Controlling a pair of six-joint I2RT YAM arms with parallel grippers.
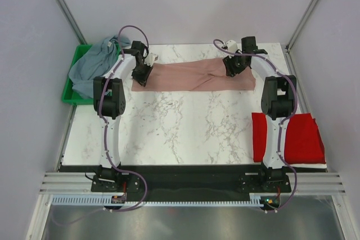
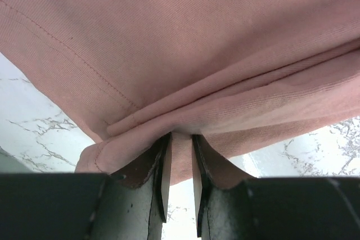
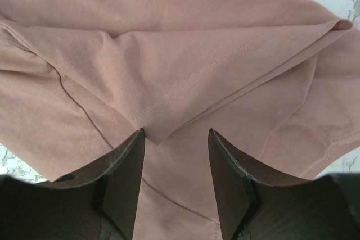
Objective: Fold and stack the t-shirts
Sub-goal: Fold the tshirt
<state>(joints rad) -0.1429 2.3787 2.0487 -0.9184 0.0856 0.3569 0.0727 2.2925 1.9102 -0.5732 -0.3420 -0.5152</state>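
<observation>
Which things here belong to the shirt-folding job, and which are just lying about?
Job: dusty-pink cloth t-shirt, with the left hand at its fold; folded red cloth t-shirt; crumpled grey-blue cloth t-shirt.
Lying about: green plastic bin holding the grey-blue one; white marble-pattern table.

Tees 3: pink tee [image 1: 188,77], red tee [image 1: 306,139], grey-blue tee [image 1: 93,63]. Bin [image 1: 67,95] 1.

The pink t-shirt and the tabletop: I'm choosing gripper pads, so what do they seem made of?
The pink t-shirt looks like soft, matte knit cloth, probably cotton jersey: fine knit texture, stitched hems, limp folds. The tabletop looks like white marble or a marble-print laminate: grey veining, smooth surface; which of the two cannot be told.
</observation>
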